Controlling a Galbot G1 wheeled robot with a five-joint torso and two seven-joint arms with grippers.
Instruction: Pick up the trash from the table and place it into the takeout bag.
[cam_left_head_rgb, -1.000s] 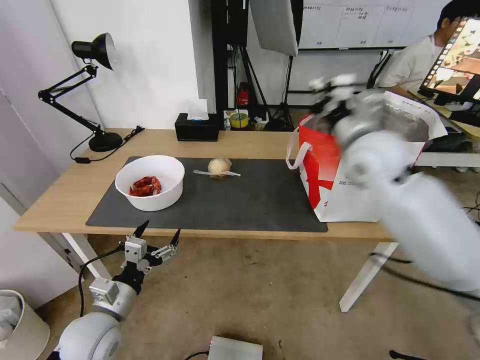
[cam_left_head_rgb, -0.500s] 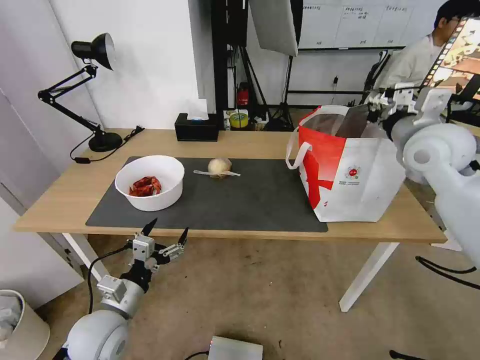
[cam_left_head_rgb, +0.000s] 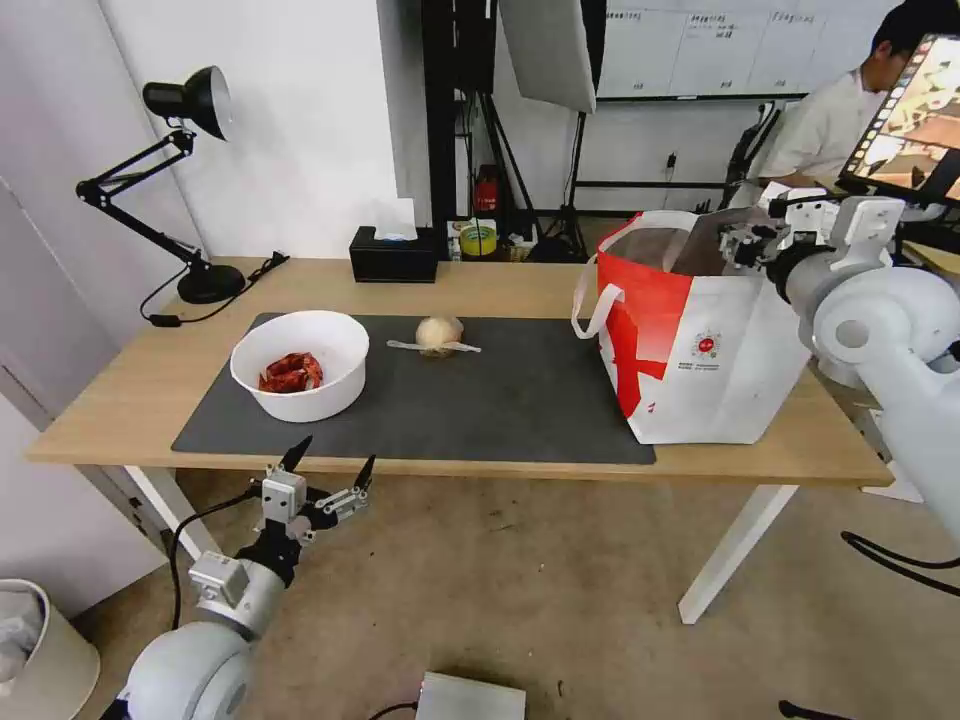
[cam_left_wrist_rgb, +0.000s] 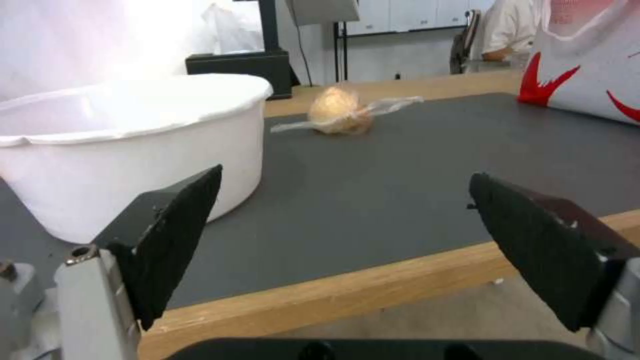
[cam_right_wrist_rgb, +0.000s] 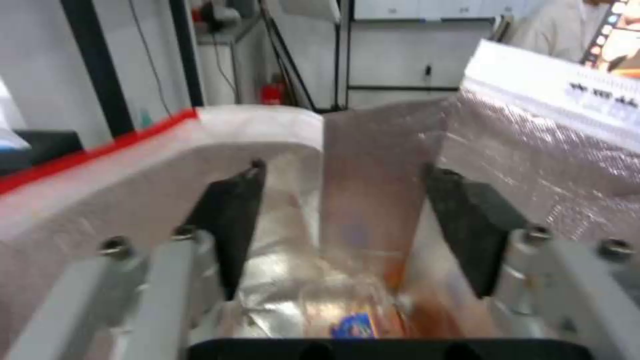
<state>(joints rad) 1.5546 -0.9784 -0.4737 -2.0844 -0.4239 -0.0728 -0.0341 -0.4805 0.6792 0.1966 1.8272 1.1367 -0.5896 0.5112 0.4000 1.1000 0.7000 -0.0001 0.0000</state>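
Overhead, from the head view, the right gripper (cam_left_head_rgb: 745, 240) is hanging, jaws apart and empty, over the takeout bag (cam_left_head_rgb: 700, 340) at 3 o'clock on the table (cam_left_head_rgb: 500, 285); one white bowl (cam_left_head_rgb: 300, 362) at 9 o'clock and one wrapped ball (cam_left_head_rgb: 438, 335) at centre are lying on the mat (cam_left_head_rgb: 500, 400). Left wrist view: the left gripper (cam_left_wrist_rgb: 343, 240), jaws wide, is waiting beside the table edge. Right wrist view: something clear is lying inside the foil lining (cam_right_wrist_rgb: 373, 210). Risk: a finger catching a bag flap could tip it.
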